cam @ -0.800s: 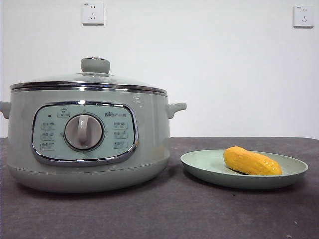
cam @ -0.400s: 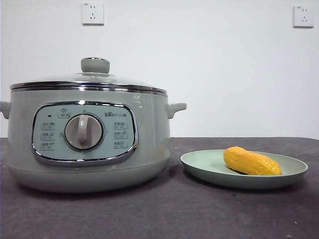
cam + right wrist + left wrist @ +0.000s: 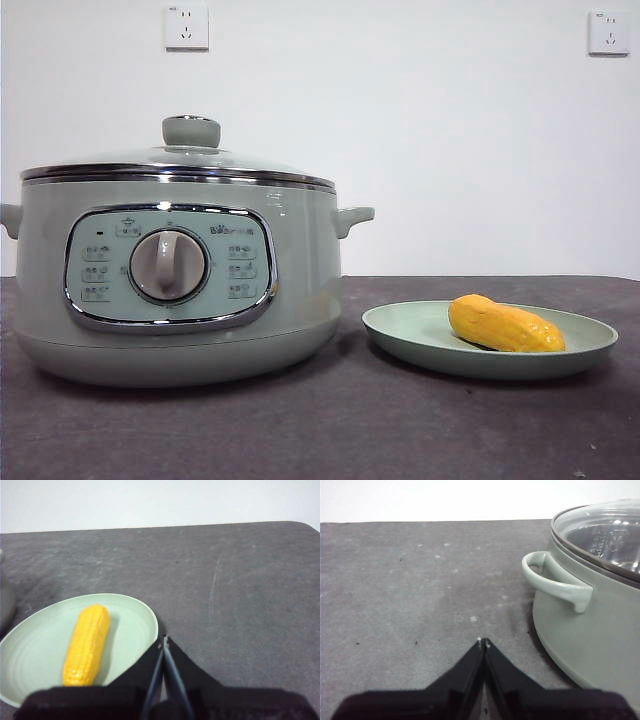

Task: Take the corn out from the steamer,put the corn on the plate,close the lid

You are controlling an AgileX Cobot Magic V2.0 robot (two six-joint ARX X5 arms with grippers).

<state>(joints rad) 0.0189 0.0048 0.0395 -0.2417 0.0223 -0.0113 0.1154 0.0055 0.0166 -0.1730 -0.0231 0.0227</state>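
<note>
The yellow corn (image 3: 504, 325) lies on the pale green plate (image 3: 400, 330) at the right of the table; the right wrist view shows the corn (image 3: 87, 645) lengthwise on the plate (image 3: 30, 645). The sage-green steamer (image 3: 300, 270) stands at the left with the glass lid (image 3: 150, 158) seated on its rim, knob up. My left gripper (image 3: 483, 642) is shut and empty over bare table beside the steamer (image 3: 590, 645), near its side handle (image 3: 555, 580), with the lid (image 3: 605, 535) above. My right gripper (image 3: 164, 640) is shut and empty at the plate's edge.
The table is a dark grey mat (image 3: 350, 430) ending at a white wall with two sockets (image 3: 186, 27). The table's far right corner (image 3: 300, 527) is rounded. No arm shows in the front view.
</note>
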